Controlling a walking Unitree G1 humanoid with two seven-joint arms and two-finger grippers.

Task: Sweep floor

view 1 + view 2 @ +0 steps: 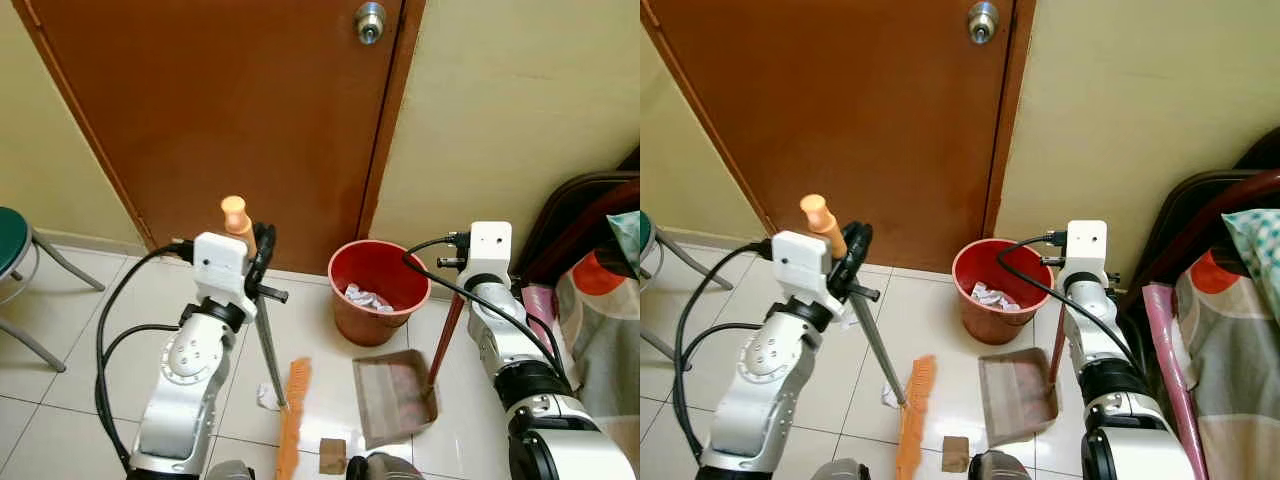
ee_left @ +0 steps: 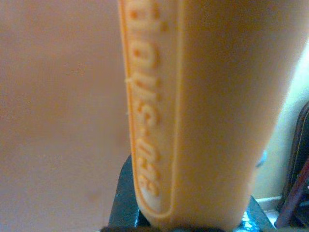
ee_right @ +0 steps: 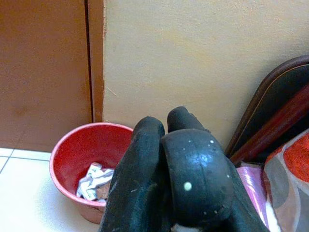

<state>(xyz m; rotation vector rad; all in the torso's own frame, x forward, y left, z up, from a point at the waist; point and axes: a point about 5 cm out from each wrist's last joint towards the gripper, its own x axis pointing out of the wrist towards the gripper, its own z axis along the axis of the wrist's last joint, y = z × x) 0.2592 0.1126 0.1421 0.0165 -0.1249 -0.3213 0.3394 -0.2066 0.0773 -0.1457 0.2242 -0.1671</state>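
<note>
My left pincer (image 1: 262, 262) grips the broom (image 1: 292, 415); my right pincer (image 3: 166, 159) grips the dustpan (image 1: 392, 398). Next, I push the brown scrap (image 1: 332, 455) below them into it.

The pale tiled floor (image 1: 90, 330) carries everything here — a red bucket (image 1: 378, 290) stands by the door frame with crumpled paper (image 1: 367, 297) inside. Just in front of it lies a brown dustpan (image 1: 393, 397), its pan flat on the tiles. Beside that rests the orange broom head (image 1: 291, 415), with a white scrap (image 1: 265, 395) touching it and a small brown block (image 1: 332, 454) nearby.
</note>
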